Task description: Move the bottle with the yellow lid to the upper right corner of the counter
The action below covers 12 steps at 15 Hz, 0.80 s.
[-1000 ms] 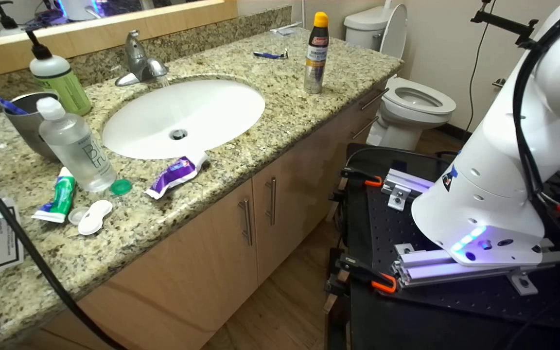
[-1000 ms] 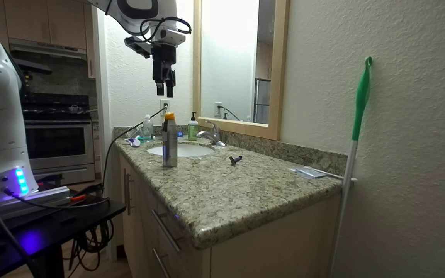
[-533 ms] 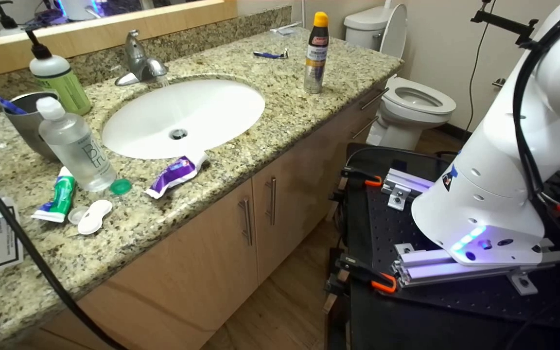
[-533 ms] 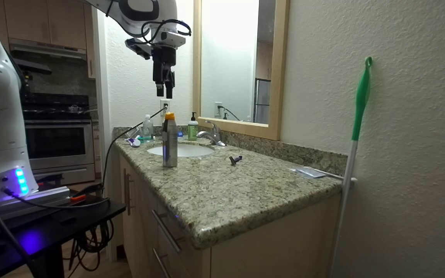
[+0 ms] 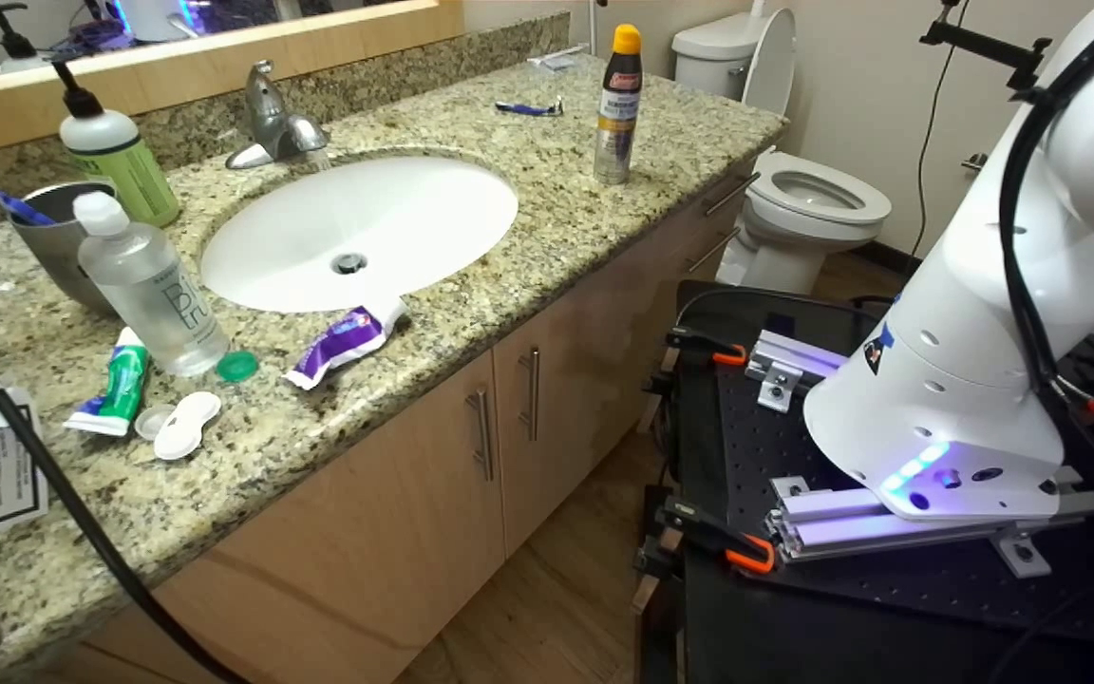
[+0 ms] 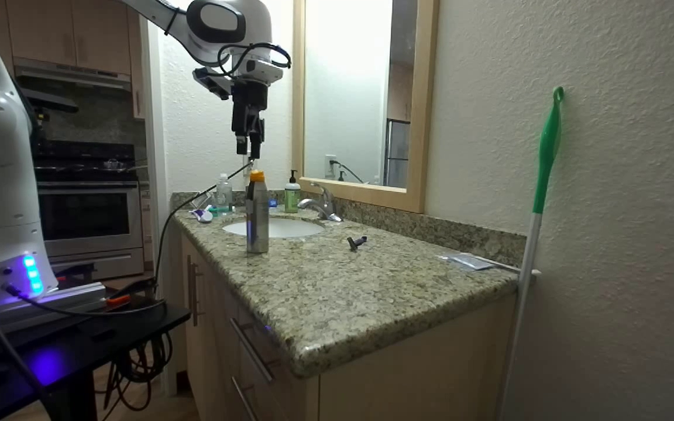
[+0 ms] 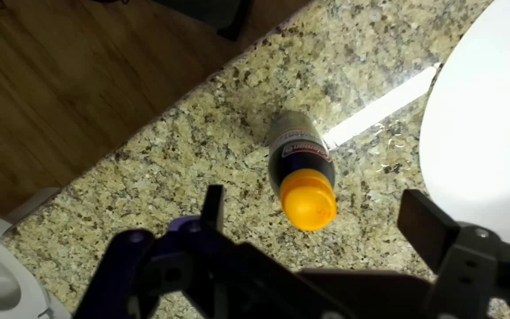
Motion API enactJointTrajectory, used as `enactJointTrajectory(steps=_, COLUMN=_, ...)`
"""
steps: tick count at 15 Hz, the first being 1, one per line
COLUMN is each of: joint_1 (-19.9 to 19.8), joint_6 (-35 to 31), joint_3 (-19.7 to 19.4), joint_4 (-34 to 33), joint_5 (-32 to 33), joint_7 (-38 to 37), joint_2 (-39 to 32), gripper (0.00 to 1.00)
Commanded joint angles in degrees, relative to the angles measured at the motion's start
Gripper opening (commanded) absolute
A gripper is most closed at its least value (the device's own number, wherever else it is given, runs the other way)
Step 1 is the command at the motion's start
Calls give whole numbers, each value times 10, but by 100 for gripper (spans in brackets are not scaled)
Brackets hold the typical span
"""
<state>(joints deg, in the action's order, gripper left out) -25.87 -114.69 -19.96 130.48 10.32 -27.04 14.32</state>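
Biggest of all, the counter [image 6: 384,280] spreads its speckled top below the claw [image 6: 248,153]. The white arm [image 5: 965,275] has the claw at its end, pointing down. In an exterior view the wood-framed mirror [image 6: 351,88] stands right of the claw. Lower than the claw, past the counter's end, there's the toilet [image 5: 818,204]! Lower too is the sink [image 5: 357,228], and the wrist view has it beyond the finger [image 7: 427,226] on the right.

And the claw itself: fingers spread wide, nothing in its hold! Below it, upright on the counter, stands the yellow-lid bottle [image 5: 616,114]. In the wrist view, look, the lid [image 7: 308,204] shows between the two fingers. Check an exterior view, though, and the fingertips [image 6: 255,151] are just above that lid, a gap between.

Across the sink from the claw we have the soap [image 5: 120,161], and the clear bottle [image 5: 156,290] near it. The tap [image 6: 326,206] sits lower than the claw and, in an exterior view, to its right. Well apart from the claw, by the sink, it's the purple tube [image 5: 343,344]. Lower than the claw, to its right in an exterior view, lies the razor [image 6: 356,241]. Smallest: the green cap [image 5: 236,366], far from the claw.
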Motion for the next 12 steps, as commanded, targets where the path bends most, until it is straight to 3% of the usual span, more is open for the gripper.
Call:
enactJointTrajectory(steps=1, joint_1=-18, joint_6=30, joint_3=-7, joint_4=6, joint_5=32, joint_7=-3, joint_2=3, gripper=100)
enactJointTrajectory(steps=4, joint_1=-17, joint_6=55, joint_3=-27, joint_4=23, joint_5=-1, joint_7=36, joint_2=20, gripper=100)
enactJointTrajectory(steps=8, joint_1=-17, joint_6=50, joint_3=-25, joint_4=9, joint_5=6, joint_7=23, joint_2=6, gripper=100)
enactJointTrajectory(steps=12, joint_1=-25, joint_6=-11, joint_3=-17, joint_4=24, joint_5=58, joint_7=-36, joint_2=-9, gripper=100)
